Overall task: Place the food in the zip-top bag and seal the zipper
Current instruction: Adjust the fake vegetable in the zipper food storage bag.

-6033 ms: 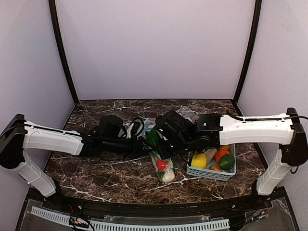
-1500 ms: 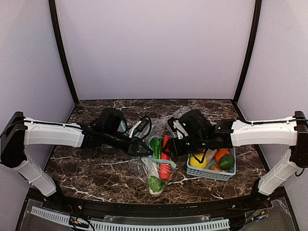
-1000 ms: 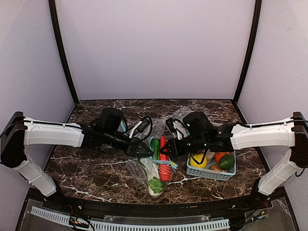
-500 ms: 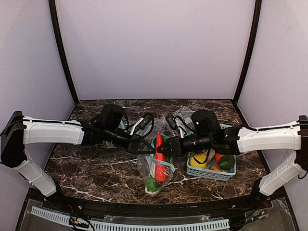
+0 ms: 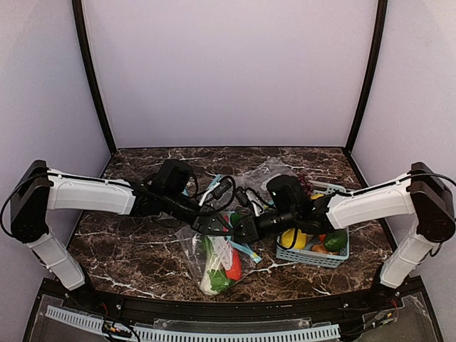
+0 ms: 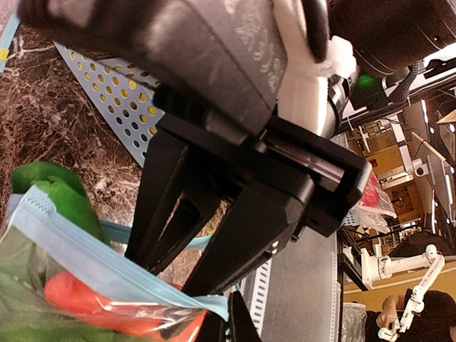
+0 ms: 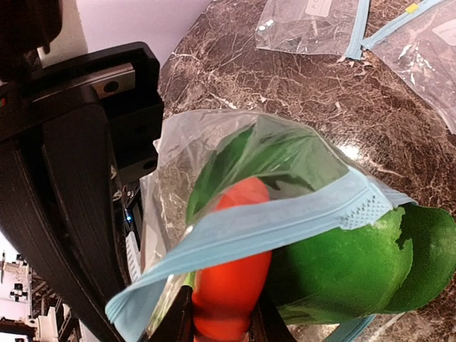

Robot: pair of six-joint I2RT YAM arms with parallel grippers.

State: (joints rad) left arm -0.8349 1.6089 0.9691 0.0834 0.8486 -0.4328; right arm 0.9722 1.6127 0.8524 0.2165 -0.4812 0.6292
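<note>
Clear zip-top bag [image 5: 212, 258] slung between the two grippers, sagging toward the counter [image 5: 128, 249].
Mouth end: left gripper [image 5: 216, 228] pinched tight on the zipper [image 6: 92, 251]; right gripper [image 5: 239, 231] narrow, clasping the red-orange vegetable [image 7: 229, 285]. Bag crumpled; bright green bell pepper bulges past the light-blue strip.

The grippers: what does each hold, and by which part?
The left gripper pinches the zip-top bag by its zipper strip. The right gripper seems to clamp the red-orange vegetable by its end at the bag's mouth.

The left hand [image 6: 165, 274] pinches the zipper [image 6: 85, 247] above the red-orange food [image 6: 75, 303].
</note>
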